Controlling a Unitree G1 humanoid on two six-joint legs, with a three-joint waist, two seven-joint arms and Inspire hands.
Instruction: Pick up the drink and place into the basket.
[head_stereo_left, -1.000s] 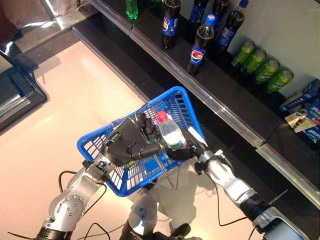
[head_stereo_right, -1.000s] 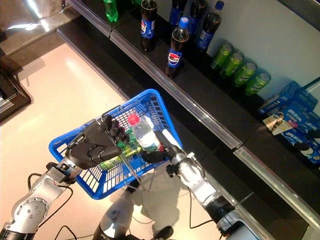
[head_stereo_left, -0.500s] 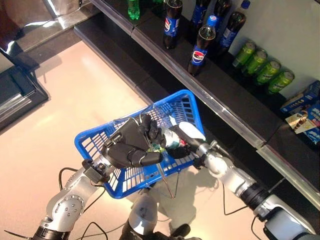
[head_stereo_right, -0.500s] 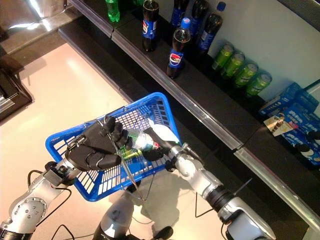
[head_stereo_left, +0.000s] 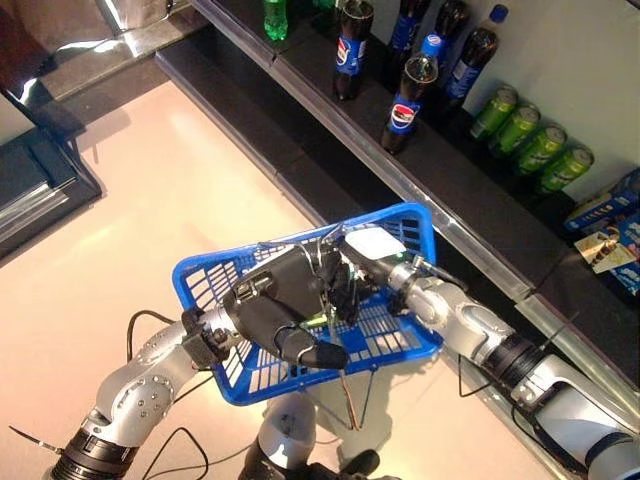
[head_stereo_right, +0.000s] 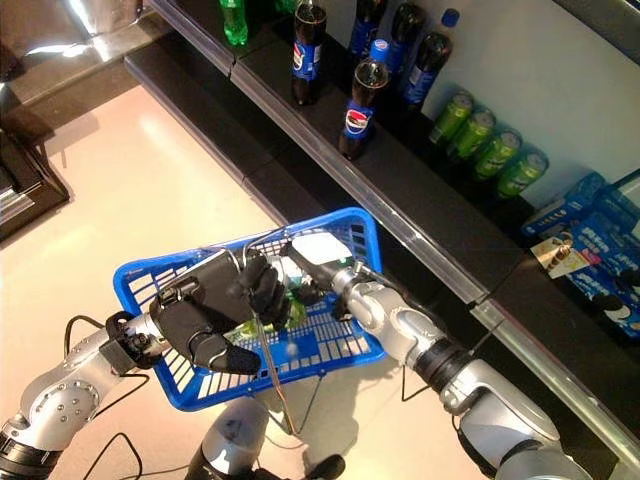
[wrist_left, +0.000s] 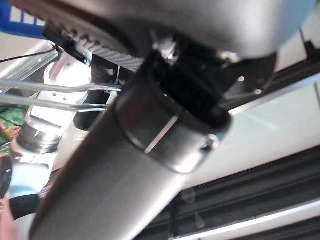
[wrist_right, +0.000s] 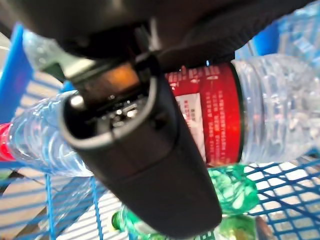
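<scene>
Basket: a blue plastic basket (head_stereo_left: 410, 225) sits in the lower middle of the left eye view, held up above the pale floor (head_stereo_left: 150, 170).
Left hand: the left hand (head_stereo_left: 285, 315) comes in from the lower left, fingers curled round the basket's thin metal handle (head_stereo_left: 335, 345).
Right hand: the right hand (head_stereo_right: 310, 262) reaches in from the lower right, down inside the basket; its fingers wrap the drink.
Drink: a clear plastic bottle (wrist_right: 260, 120) with a red label lies on its side in the right hand's grasp, inside the basket, above a green bottle (wrist_right: 227, 187) on the basket's mesh floor.
Shelf: a dark shelf (head_stereo_left: 440, 150) crosses the upper right, carrying dark cola bottles (head_stereo_left: 405, 100) and a row of green cans (head_stereo_left: 530, 140).
</scene>
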